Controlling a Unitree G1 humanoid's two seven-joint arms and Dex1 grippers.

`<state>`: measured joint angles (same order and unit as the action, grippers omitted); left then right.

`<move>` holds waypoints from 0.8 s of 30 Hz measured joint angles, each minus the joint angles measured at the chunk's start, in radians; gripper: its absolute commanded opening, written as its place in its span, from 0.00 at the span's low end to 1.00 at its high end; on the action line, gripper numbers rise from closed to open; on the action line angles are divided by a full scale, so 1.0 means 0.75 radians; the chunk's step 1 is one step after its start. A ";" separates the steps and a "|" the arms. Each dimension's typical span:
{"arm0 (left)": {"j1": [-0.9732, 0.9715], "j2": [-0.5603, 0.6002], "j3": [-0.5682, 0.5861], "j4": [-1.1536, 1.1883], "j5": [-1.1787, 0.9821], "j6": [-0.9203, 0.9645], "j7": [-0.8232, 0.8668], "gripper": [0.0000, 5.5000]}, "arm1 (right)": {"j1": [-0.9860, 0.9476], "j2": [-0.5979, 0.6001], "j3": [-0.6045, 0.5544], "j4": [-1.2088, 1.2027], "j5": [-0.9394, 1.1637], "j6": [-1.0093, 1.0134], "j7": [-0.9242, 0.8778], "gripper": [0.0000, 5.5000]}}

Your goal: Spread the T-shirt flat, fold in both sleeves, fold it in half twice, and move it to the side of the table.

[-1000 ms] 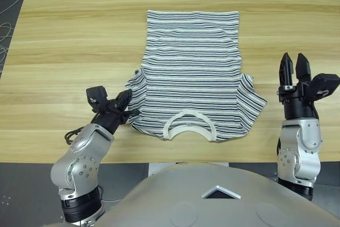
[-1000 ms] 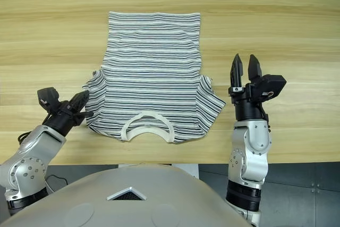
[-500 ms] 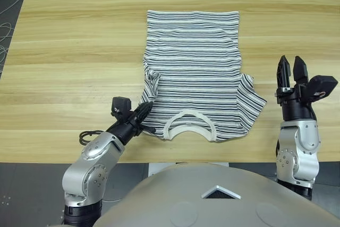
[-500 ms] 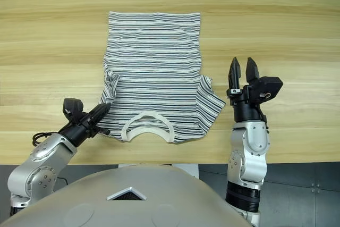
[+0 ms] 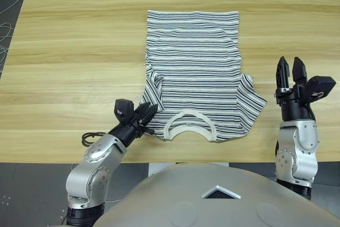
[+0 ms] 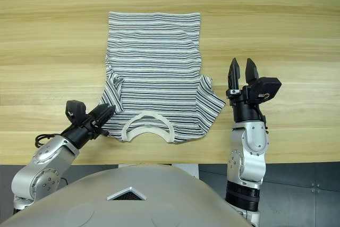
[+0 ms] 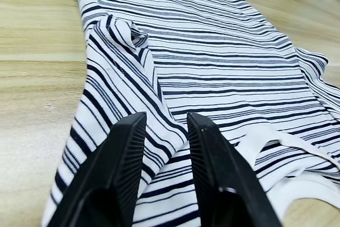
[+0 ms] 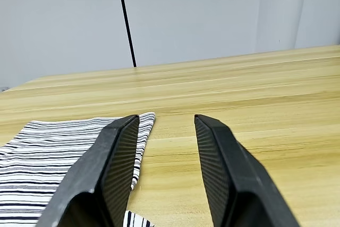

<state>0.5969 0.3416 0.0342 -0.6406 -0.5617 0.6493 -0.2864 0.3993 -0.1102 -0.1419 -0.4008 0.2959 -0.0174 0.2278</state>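
Note:
The striped T-shirt lies on the wooden table, its white collar toward me. Its left sleeve is folded in over the body as a raised ridge. The right sleeve still sticks out to the side. My left gripper sits low at the shirt's near left corner beside the collar, its fingers a little apart over the striped cloth. My right gripper stands open and level just right of the right sleeve, holding nothing.
Bare wood surrounds the shirt on the left, right and far sides. The table's front edge runs beneath my arms. Cables lie on the dark floor at the far left. A thin black pole stands beyond the table.
My left gripper swept right from the table's left side toward the collar, carrying the left sleeve in over the shirt's body. The right gripper sank slightly, staying open.

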 measured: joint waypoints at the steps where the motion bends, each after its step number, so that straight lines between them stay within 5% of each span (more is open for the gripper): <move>1: -0.001 -0.001 0.002 0.002 0.000 0.000 0.000 0.35 | -0.001 0.000 0.002 0.004 -0.002 -0.002 0.000 0.35; 5: -0.005 -0.005 0.018 0.002 -0.019 0.004 -0.007 0.45 | -0.003 0.000 0.006 0.022 -0.012 -0.010 0.000 0.35; 9: -0.007 -0.046 0.064 -0.053 -0.164 0.027 -0.015 0.45 | -0.001 -0.050 0.006 0.036 -0.025 0.045 0.026 0.35; 18: -0.046 -0.124 0.178 -0.067 -0.184 -0.079 0.068 0.45 | 0.291 -0.454 -0.249 -0.158 0.656 0.937 0.277 0.35; 24: -0.044 -0.161 0.222 -0.063 -0.174 -0.121 0.105 0.45 | 0.270 -0.446 -0.406 -0.040 0.852 1.193 0.129 0.35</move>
<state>0.5637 0.2208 0.2010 -0.6880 -0.6925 0.5588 -0.2075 0.6017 -0.4443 -0.4463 -0.4308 0.9351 0.8771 0.3243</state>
